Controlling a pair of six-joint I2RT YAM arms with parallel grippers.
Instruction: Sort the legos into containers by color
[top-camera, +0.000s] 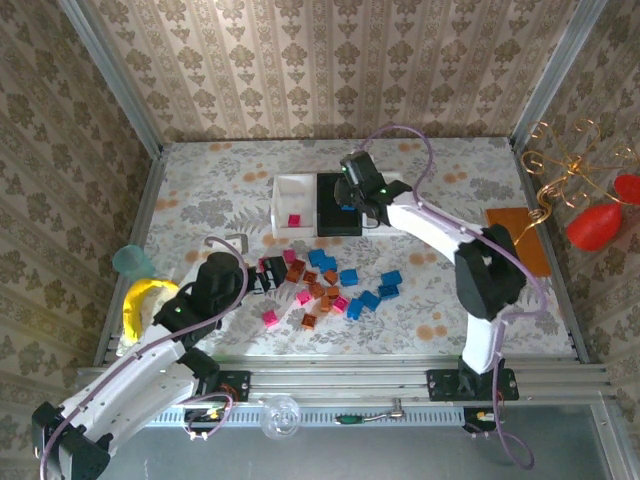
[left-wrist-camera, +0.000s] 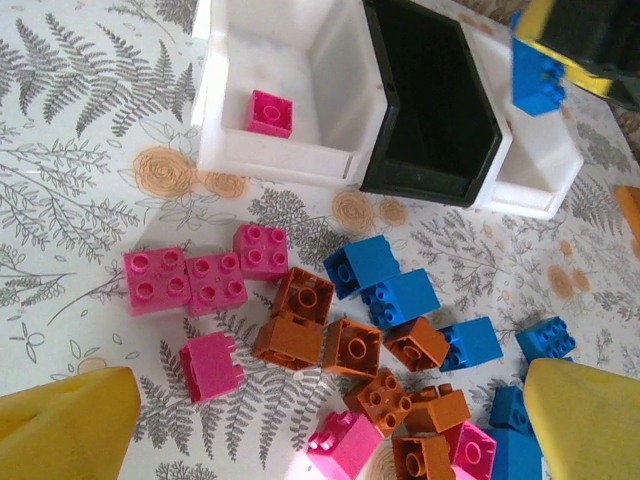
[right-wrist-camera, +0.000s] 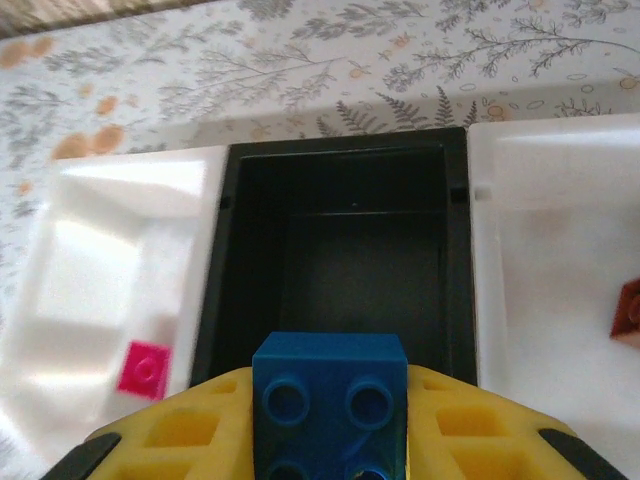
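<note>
**Desk:** What have your right fingers got?

**Operator:** My right fingers (top-camera: 351, 196), clenched on a blue brick (right-wrist-camera: 330, 395) with its studs facing the wrist camera, hold it above the black tray (right-wrist-camera: 345, 140), the middle of three in a row. My right arm (top-camera: 440, 235) rises from its base at the near edge, bends at a raised elbow and stretches across the patterned surface (top-camera: 200, 190) to the trays.

**Desk:** And the trays either side?

**Operator:** One white tray (right-wrist-camera: 100, 230) holds a single pink brick (right-wrist-camera: 145, 368). The other white tray (right-wrist-camera: 560, 140) shows an orange-brown brick (right-wrist-camera: 628, 315) at the frame's edge.

**Desk:** Your left?

**Operator:** My left fingers (top-camera: 266, 276), spread wide and grasping nothing, hover well above the surface at the near-left edge of the loose legos (left-wrist-camera: 350, 345). These are pink, orange-brown and blue, scattered on the surface in front of the trays. My left arm (top-camera: 150, 355) is angled from its base toward the pile.
</note>
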